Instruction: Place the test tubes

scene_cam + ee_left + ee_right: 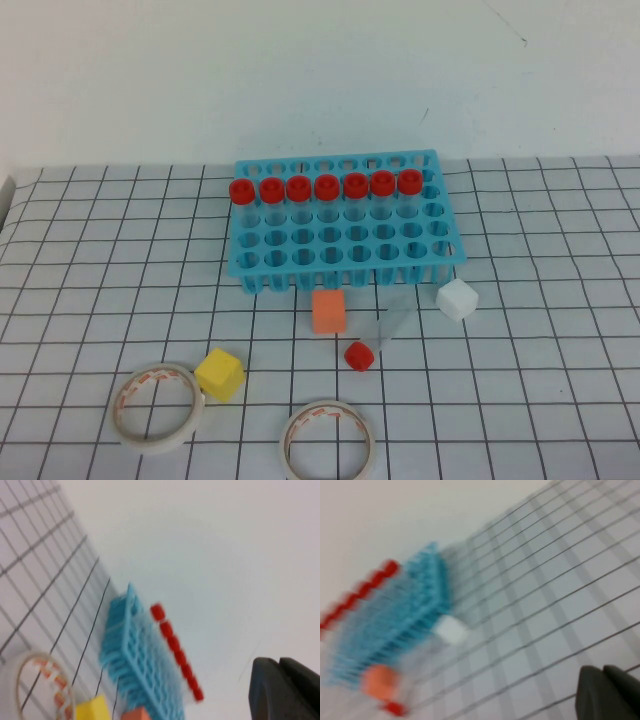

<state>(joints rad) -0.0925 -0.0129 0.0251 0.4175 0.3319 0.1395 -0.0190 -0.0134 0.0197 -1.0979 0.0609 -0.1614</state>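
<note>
Lying near rack point(345, 266), test tube point(376, 337) far from left claw point(279, 680), right claw point(603, 690), both closed

High cam raised, angled down at table point(100, 260); wrist cams low, oblique; rack point(340, 243) common to all.

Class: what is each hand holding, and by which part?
Nothing. The left hand and right hand, both shut and empty, hover above the table; the loose test tube lies ungripped.

So we've got the rack point(345, 240) holding a row of tubes point(327, 187), with a loose tube point(385, 330) lying just in front, between the left cube point(329, 312) and the right cube point(457, 299).
</note>
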